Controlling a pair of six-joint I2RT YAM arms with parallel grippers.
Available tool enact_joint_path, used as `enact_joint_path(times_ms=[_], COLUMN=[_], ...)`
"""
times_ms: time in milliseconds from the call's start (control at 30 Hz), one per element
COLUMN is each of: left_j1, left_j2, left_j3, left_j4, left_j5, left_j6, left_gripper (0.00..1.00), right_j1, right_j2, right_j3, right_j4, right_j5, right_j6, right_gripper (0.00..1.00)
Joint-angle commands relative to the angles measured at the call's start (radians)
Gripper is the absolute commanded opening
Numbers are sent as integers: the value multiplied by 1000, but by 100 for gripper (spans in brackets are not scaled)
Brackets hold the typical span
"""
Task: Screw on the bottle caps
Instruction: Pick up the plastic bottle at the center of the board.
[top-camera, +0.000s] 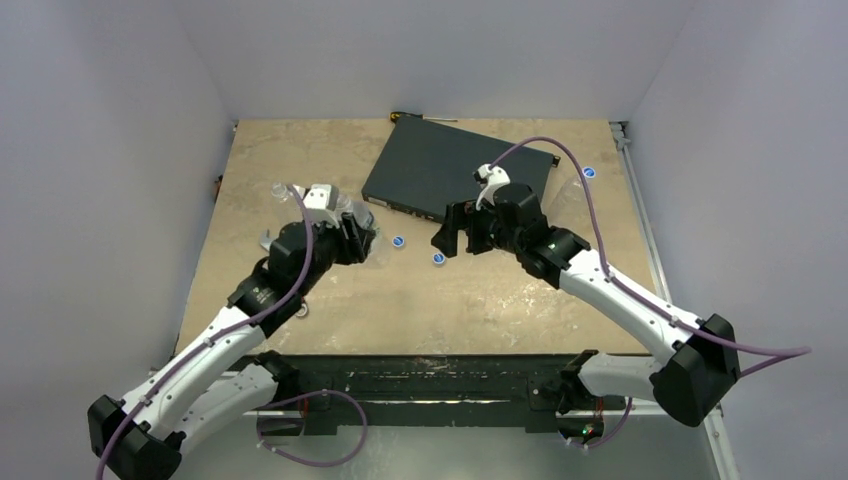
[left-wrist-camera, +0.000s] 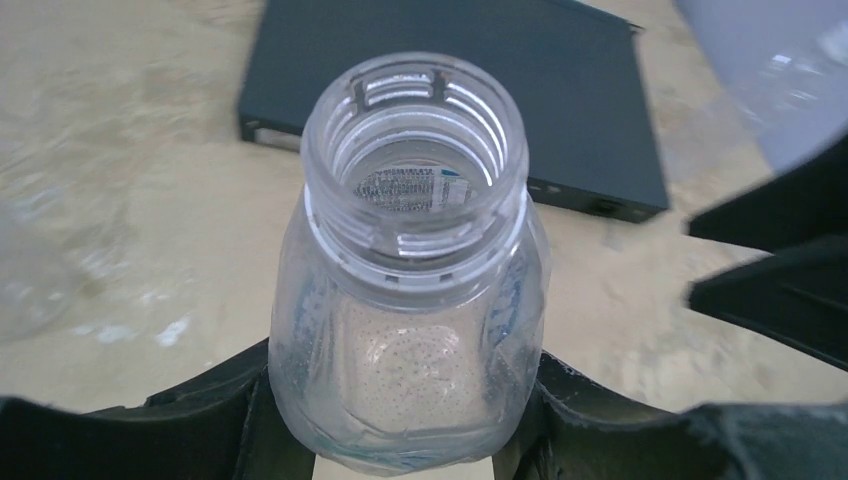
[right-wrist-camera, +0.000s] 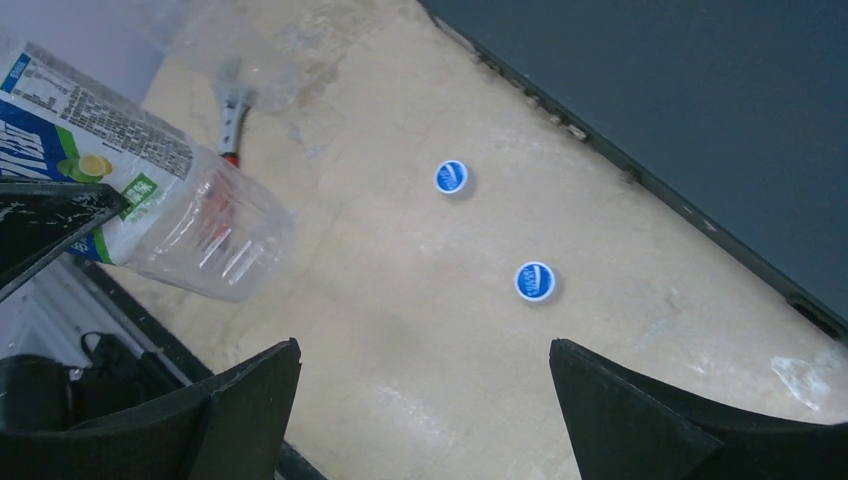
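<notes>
My left gripper (top-camera: 358, 240) (left-wrist-camera: 405, 405) is shut on a clear bottle (left-wrist-camera: 410, 260), one finger pressing each side of its body. The bottle's threaded neck is uncapped and points toward the wrist camera. In the right wrist view this bottle (right-wrist-camera: 150, 200) shows a blue-white label and hangs tilted above the table. Two blue bottle caps (right-wrist-camera: 451, 177) (right-wrist-camera: 535, 281) lie on the table, between the two grippers in the top view (top-camera: 398, 241) (top-camera: 438, 258). My right gripper (top-camera: 452, 232) (right-wrist-camera: 425, 380) hovers open over bare table just short of the nearer cap, holding nothing.
A flat black box (top-camera: 450, 175) lies at the back middle. Another blue cap (top-camera: 590, 172) sits to its right, on a clear bottle (top-camera: 565, 195). A wrench (right-wrist-camera: 232, 115) and another clear bottle (top-camera: 283, 189) lie on the left.
</notes>
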Motion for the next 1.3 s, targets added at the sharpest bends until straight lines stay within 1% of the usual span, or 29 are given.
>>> enact_joint_path(times_ms=[0,67,167,300,400,533,767,867,900,933,967,1000,1033,1067,1133,1200,1267], left_j1=[4,4,5,8,11,13,20,21,21,22,22,21,21,22,22,21,22], left_j2=[56,112,169,248,278,292,320,330,332,334,333,331,327,321,306,294,280], left_j3=[177,237,295,370,391,401,438,450,452,453,450,446,442,436,419,398,372], left_j4=[-110,-131,-133,-149,-125,-89,-58,-62,-66,-67,-69,-65,-62,-57,-43,-25,21], left_j5=[463,594,694,756,795,807,773,776,781,780,777,775,771,767,759,761,779], left_j6=[75,97,108,105,89,60,-14,-20,-17,-16,-18,-20,-21,-23,-22,-15,-22], left_gripper=[31,31,31,32,32,32,32,32,32,32,34,41,52,64,79,84,86], right_j1=[10,19,55,126,171,212,286,292,294,293,293,293,293,291,286,276,261], right_j2=[-63,-88,-122,-157,-158,-144,-116,-113,-115,-119,-119,-118,-117,-117,-121,-122,-124], right_j3=[-55,-75,-95,-118,-126,-134,-164,-173,-174,-176,-178,-178,-178,-178,-176,-166,-163], right_j4=[220,263,285,294,312,301,326,353,360,369,380,391,399,406,428,449,478], right_j5=[-165,-196,-215,-194,-131,-29,115,154,160,170,174,171,132,113,67,0,-63], right_j6=[-65,-93,-143,-178,-184,-196,-164,-135,-126,-114,-105,-96,-69,-45,-28,-3,24], right_gripper=[98,98,98,98,98,98,98,92,89,82,72,63,54,47,41,35,35])
